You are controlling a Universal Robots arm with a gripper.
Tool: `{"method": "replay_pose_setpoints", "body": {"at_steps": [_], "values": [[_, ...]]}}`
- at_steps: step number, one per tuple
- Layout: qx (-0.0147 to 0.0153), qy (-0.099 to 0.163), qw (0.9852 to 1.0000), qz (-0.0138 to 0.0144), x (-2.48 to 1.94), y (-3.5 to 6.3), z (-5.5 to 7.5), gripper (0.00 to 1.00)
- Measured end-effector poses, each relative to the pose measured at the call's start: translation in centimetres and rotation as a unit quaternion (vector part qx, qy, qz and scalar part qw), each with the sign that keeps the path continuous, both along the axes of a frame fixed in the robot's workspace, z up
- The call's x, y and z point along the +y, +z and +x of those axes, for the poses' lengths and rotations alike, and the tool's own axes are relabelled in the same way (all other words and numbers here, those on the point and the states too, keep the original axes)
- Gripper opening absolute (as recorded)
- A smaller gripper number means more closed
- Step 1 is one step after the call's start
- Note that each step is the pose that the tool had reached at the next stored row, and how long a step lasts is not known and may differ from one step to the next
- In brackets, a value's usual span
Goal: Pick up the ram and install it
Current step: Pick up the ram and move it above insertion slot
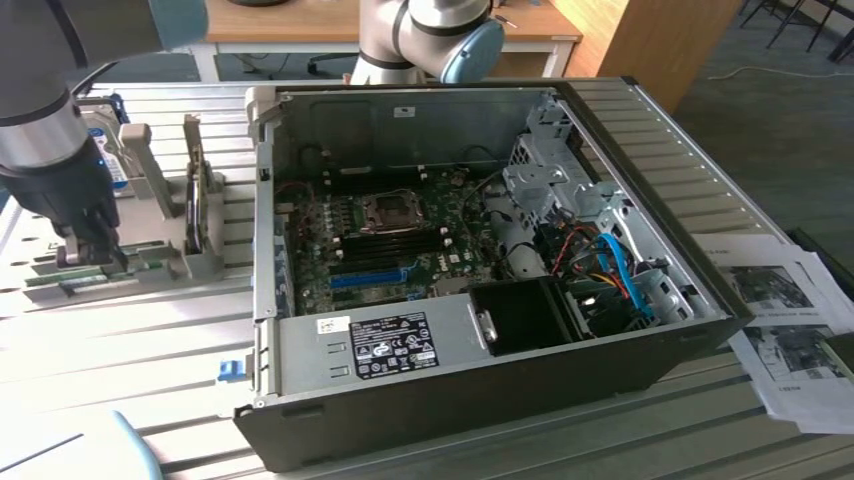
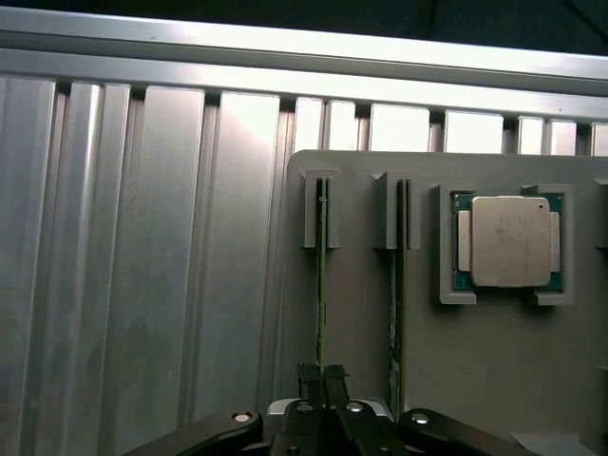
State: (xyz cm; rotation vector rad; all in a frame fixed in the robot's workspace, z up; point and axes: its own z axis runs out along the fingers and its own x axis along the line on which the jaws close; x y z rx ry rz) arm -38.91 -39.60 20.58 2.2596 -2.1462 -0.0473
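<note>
Arm's gripper (image 2: 321, 378) pinched narrow on the ram (image 2: 322, 275).
It stands on edge in grey tray (image 2: 361, 323), at 9 o'clock of PC case (image 1: 441, 420) in ext. view; 2nd stick (image 2: 394, 304) just beside.

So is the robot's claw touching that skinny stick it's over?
Touching. The wrist view shows the gripper pinched shut on the thin edge of the ram, the one farther from the silver chip, with no gap on either side.

Green ram (image 2: 322, 285), silver processor (image 2: 511, 240), grey ribbed table (image 2: 142, 285)
</note>
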Motion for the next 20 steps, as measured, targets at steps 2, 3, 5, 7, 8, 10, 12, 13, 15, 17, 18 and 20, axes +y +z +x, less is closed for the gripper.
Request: {"method": "replay_pose_setpoints", "body": {"at_steps": [2, 3, 5, 7, 8, 10, 12, 13, 15, 17, 18, 20], "values": [[0.0, 0.0, 1.0, 0.0, 0.0, 0.15, 0.0, 0.11], [0.0, 0.0, 1.0, 0.0, 0.0, 0.23, 0.0, 0.11], [-0.0001, 0.0, 1.0, 0.0, 0.0, 0.41, 0.0, 0.11], [0.0, 0.0, 1.0, 0.0, 0.0, 0.61, 0.0, 0.11], [-0.0001, 0.0, 1.0, 0.0, 0.0, 0.71, 0.0, 0.11], [0.0, 0.0, 1.0, 0.0, 0.0, 0.92, 0.0, 0.11], [0.0, -0.001, 1.0, -0.0001, 0.0, 1.13, 0.0, 0.11], [0.0, -0.001, 1.0, -0.0002, 0.0, 1.24, 0.0, 0.11], [-0.0001, -0.001, 1.0, -0.0003, 0.0, 1.44, 0.0, 0.11], [0.0, -0.001, 1.0, -0.0005, 0.0, 1.65, 0.0, 0.11], [0.0, -0.001, 1.0, -0.0006, 0.0, 1.77, 0.0, 0.11], [0.0, -0.001, 1.0, -0.0009, 0.0, 1.98, 0.0, 0.11]]}}
